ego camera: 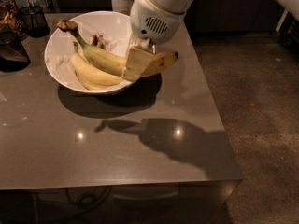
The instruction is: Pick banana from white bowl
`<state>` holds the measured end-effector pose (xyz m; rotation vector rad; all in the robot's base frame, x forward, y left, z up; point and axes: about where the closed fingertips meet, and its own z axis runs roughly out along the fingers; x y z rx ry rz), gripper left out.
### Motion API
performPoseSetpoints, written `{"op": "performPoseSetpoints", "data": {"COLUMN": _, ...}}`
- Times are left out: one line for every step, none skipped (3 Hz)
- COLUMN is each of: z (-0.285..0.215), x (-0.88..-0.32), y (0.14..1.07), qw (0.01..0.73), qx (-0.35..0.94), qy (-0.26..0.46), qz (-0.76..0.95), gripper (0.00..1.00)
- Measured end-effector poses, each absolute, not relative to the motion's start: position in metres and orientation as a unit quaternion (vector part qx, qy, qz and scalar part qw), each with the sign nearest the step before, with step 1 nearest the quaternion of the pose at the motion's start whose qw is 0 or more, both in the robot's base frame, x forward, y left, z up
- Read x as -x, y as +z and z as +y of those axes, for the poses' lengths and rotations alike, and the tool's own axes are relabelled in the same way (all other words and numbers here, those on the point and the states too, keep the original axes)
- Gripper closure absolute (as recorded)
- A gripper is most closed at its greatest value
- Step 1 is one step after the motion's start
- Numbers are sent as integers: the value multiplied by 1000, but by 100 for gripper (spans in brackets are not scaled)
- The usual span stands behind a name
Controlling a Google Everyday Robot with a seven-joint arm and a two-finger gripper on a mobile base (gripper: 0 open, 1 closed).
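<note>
The banana (pixel 106 59) has its long axis running left to right over the white bowl (pixel 55 62), with the dark crown up at the far left and the black tip past the right rim. The gripper (pixel 135 65) comes down from above on a white wrist, and its jaws are closed around the banana's middle, above the other bananas (pixel 91 74) in the bowl.

A smooth, glossy glaze is seen on the deep round white bowl (pixel 58 55), and lamp glints are carried by the polished grey-brown tabletop (pixel 117 167). The matt-skinned curved yellow banana (pixel 105 59), dry and rough at its brown crown, is clamped over the bowl's rim by the gripper (pixel 136 65), its tan fingers matt beneath a smooth white plastic housing (pixel 154 17).
</note>
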<state>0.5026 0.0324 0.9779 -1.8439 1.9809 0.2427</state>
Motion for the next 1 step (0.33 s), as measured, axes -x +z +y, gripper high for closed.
{"op": "performPoseSetpoints", "data": {"z": 29, "x": -499, "y": 977, "qw": 210, "qx": 662, "qy": 86, "qz": 714, "gripper": 100}}
